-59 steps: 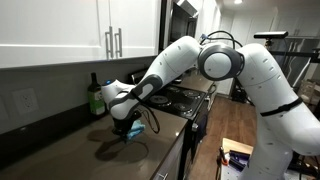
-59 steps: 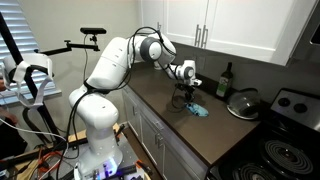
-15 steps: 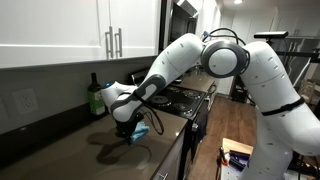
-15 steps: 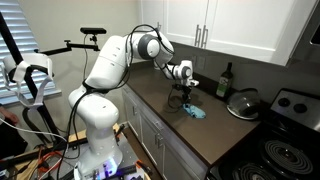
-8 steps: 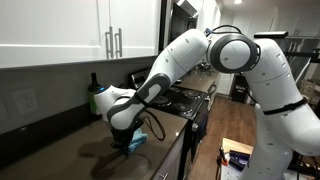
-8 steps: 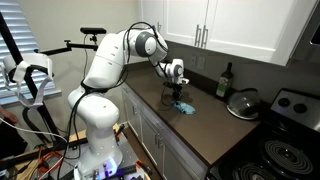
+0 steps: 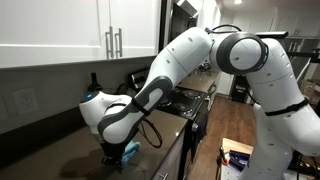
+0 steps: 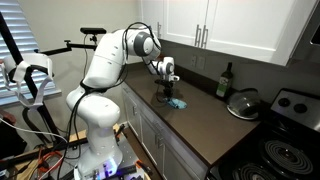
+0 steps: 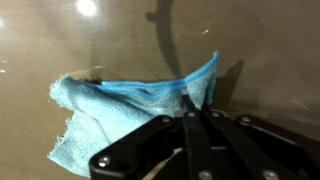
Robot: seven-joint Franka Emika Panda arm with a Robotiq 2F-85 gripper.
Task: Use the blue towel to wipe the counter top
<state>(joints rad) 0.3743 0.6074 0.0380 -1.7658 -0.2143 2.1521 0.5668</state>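
The blue towel [image 9: 120, 105] lies crumpled on the dark glossy counter top [image 9: 270, 50]. In the wrist view my gripper [image 9: 192, 100] is shut on the towel's right edge, with the cloth trailing to the left. In both exterior views the gripper [image 7: 118, 153] [image 8: 167, 97] presses down at the counter with the towel [image 7: 130, 150] [image 8: 177, 103] beside it. The fingertips themselves are hidden by the cloth.
A green bottle [image 8: 224, 82] stands against the backsplash, with a pot lid [image 8: 243, 104] and the stove [image 8: 290, 130] further along. White cabinets [image 7: 70, 30] hang above. The counter's front edge [image 8: 160, 125] runs close to the gripper.
The gripper has dragged the towel along the counter, away from the stove and bottle, towards the far end of the counter. The arm has drawn in.
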